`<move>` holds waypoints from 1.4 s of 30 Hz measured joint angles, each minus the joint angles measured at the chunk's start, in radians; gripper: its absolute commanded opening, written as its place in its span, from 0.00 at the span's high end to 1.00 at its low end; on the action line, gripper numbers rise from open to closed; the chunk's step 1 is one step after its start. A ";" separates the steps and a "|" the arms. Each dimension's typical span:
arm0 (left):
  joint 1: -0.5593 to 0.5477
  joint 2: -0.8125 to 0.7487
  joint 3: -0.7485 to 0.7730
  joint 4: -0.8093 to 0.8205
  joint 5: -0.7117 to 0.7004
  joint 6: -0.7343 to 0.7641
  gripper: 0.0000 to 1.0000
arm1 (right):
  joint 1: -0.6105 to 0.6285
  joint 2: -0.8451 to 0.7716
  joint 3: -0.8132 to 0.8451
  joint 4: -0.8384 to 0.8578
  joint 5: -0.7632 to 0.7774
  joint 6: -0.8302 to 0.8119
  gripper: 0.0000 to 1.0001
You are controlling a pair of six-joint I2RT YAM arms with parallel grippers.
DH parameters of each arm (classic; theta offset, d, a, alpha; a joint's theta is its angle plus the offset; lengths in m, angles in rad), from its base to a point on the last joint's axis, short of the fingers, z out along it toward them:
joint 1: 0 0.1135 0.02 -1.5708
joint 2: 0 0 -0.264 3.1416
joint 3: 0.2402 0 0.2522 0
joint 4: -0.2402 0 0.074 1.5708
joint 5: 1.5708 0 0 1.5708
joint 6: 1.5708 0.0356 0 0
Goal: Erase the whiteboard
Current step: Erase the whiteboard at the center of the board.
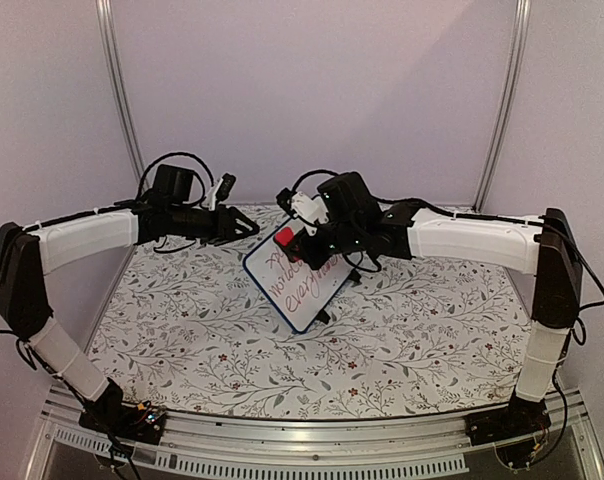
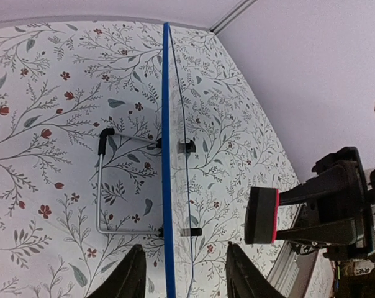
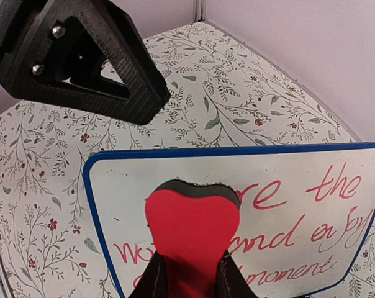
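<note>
Red eraser (image 3: 190, 230) hides some writing
The right gripper (image 3: 190, 279) pinches the heart-shaped eraser over the whiteboard (image 1: 307, 290)'s red handwriting; this blue-framed board stands tilted mid-table, left gripper (image 2: 185, 248) spread astride its edge.

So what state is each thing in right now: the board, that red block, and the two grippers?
whiteboard: standing tilted on its stand, not wiped.
red handwriting: covers the board's face.
wire stand: folded out behind the board.
eraser: held up in front of the board, not touching it.
left gripper: open, a finger on either side of the board's edge.
right gripper: shut on the eraser.
</note>
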 measured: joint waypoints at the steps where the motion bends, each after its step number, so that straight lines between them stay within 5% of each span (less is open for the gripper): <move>1: 0.000 0.002 -0.015 0.005 0.005 0.000 0.60 | 0.000 0.003 0.000 -0.001 -0.008 -0.001 0.85; 27: 0.001 0.025 -0.087 0.063 0.077 -0.007 0.88 | 0.007 0.130 0.119 -0.053 -0.116 -0.003 0.85; 42: 0.001 0.027 -0.091 0.069 0.076 -0.008 0.93 | 0.018 0.176 0.147 -0.058 -0.106 0.016 0.85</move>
